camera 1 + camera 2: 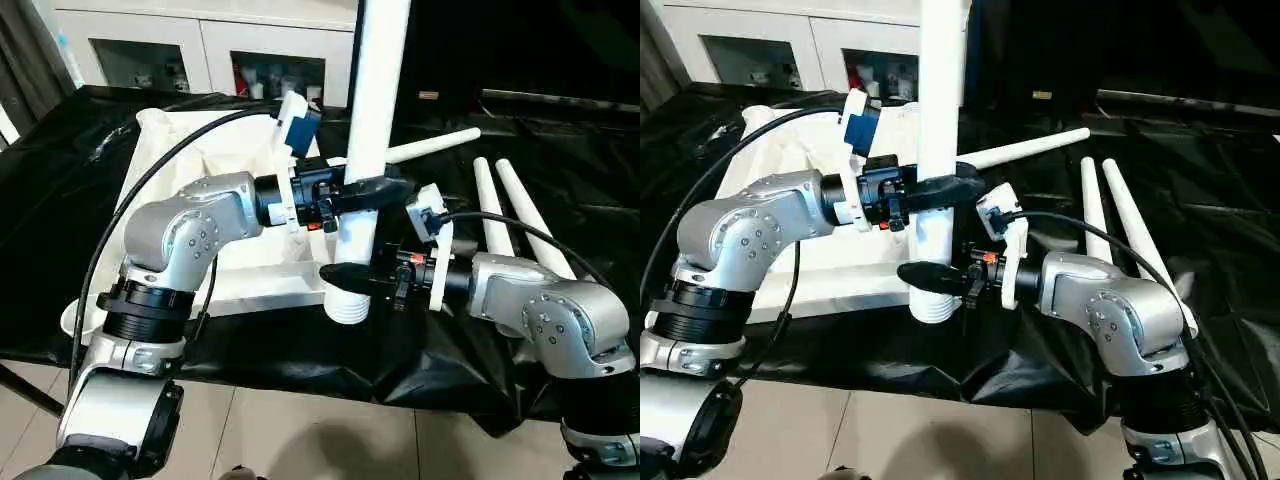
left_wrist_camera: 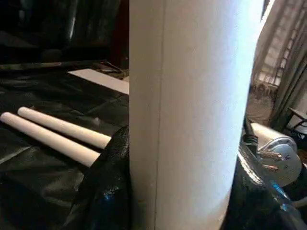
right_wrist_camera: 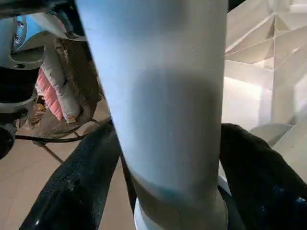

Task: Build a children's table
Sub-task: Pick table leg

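One white leg [image 1: 372, 120] was held upright in the air near the overturned table top [image 1: 215, 170]. Left gripper [image 1: 385, 190] fingers clasped it mid-shaft; right gripper [image 1: 345, 277] fingers straddled its lower end. Three legs [image 1: 520, 215] lay on the black-covered tabletop [image 1: 590, 180], beside the right arm.

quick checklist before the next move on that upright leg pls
1. Left gripper jaws clamped on the upright leg: ok.
2. Right gripper jaws around the leg lower down: ok.
3. Leg's threaded end free in the air: not seated.
4. Leg vertical: ok.
5. Three spare legs lying on the black cloth, apart from the arms: ok.
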